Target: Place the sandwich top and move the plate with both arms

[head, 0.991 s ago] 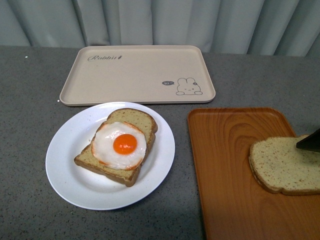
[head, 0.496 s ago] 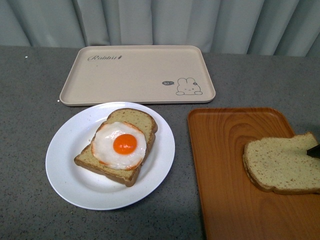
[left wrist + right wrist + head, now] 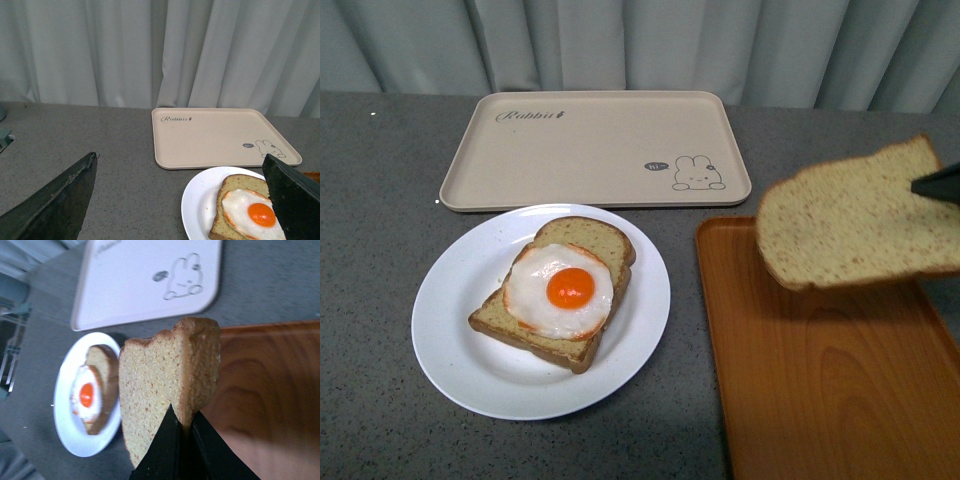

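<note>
Left hand (image 3: 180, 157) spread wide; round white plate (image 3: 197, 205) with fried-egg bread slice (image 3: 235, 182) beside one finger; beige rabbit-print tray (image 3: 220, 135) mid-frame.

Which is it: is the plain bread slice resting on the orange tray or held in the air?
Held in the air. The right gripper pinches the sandwich top at its edge; the slice hangs tilted above the orange tray.

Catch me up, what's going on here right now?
The right gripper pinches the plain bread slice by one edge and holds it in the air over the orange tray. The plate, with the egg-topped slice on it, sits on the table in front of the beige tray. The left gripper is open and holds nothing.
</note>
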